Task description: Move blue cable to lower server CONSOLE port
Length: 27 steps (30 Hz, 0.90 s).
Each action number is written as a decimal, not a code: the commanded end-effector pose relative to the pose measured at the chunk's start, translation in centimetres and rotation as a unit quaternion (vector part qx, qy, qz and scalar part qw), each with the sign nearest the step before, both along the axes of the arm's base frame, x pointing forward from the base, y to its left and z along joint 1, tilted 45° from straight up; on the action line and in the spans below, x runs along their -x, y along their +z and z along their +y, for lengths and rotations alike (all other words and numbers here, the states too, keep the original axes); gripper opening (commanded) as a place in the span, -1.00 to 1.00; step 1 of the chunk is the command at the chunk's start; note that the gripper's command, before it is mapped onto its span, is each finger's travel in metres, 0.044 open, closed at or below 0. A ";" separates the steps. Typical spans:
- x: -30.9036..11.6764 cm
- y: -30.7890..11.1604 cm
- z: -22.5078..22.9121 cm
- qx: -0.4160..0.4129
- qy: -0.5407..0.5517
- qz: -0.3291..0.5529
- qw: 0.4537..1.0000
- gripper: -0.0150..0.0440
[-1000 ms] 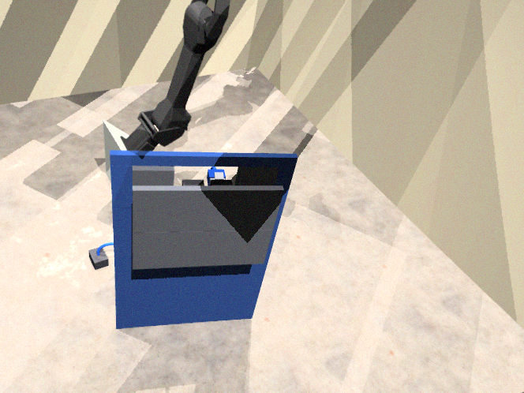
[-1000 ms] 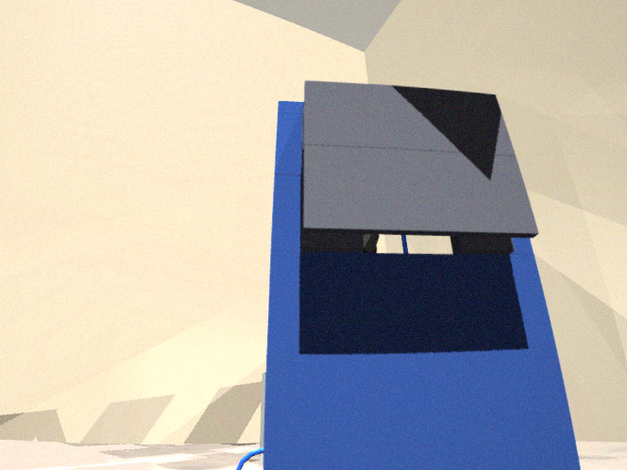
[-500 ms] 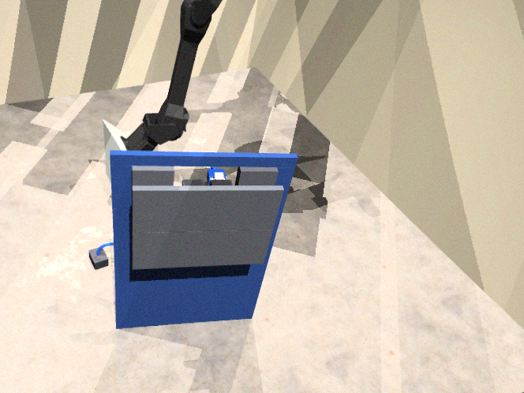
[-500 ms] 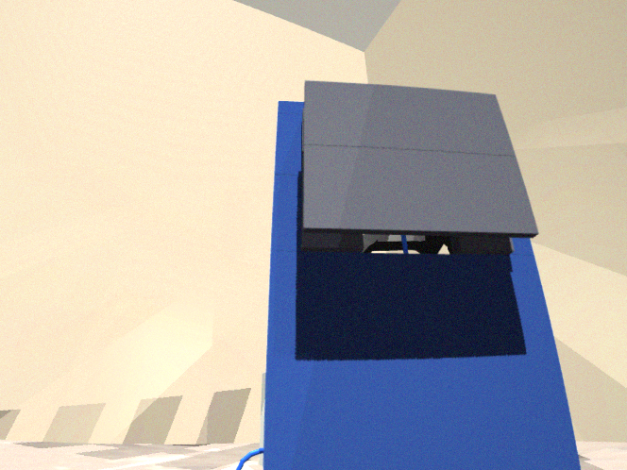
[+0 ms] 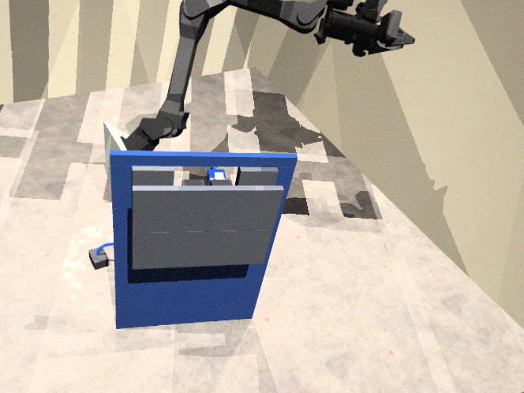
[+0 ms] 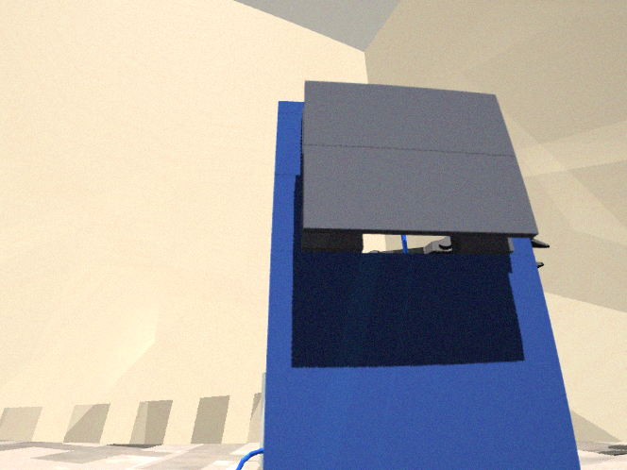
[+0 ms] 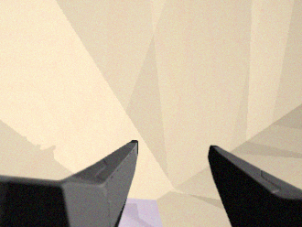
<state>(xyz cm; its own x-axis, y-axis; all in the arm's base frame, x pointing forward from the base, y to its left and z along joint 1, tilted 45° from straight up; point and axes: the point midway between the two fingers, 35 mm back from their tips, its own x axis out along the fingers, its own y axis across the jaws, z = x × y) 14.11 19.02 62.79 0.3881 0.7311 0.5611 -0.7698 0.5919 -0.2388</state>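
Note:
A blue plug (image 5: 210, 176) with a white patch shows in the gap behind the top edge of the grey housing (image 5: 207, 228) (image 6: 405, 192) on the blue panel (image 5: 185, 296) (image 6: 420, 404). A bit of blue cable (image 6: 404, 243) shows through the gap in the exterior view. The port faces and labels are hidden, so which port the plug sits in cannot be told. My gripper (image 5: 413, 40) (image 6: 545, 255) (image 7: 173, 148) is partly open and empty. It is high in the air, beyond the panel and to its right in the top view, well away from the plug.
The arm (image 5: 184, 67) rises behind the panel. A pale upright board (image 5: 108, 147) stands behind its left edge. A small dark block (image 5: 98, 257) with a blue cable (image 5: 103, 245) (image 6: 247, 456) lies left of the panel. Grey side blocks (image 5: 153, 177) (image 5: 258, 176) flank the gap.

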 end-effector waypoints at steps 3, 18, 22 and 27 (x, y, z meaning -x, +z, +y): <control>-7.4 -5.8 -1.3 0.082 -0.143 0.030 0.986 0.32; -19.7 -24.0 -15.3 0.290 -0.447 0.154 0.832 0.32; -20.2 -29.2 -20.4 0.340 -0.500 0.201 0.771 0.32; -18.9 -35.6 -26.7 0.395 -0.548 0.266 0.688 0.32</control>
<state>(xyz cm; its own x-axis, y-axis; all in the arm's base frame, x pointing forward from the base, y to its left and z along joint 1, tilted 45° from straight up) 34.10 -3.92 31.32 0.9816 -0.0516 -0.1840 -0.0802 0.7626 -0.6419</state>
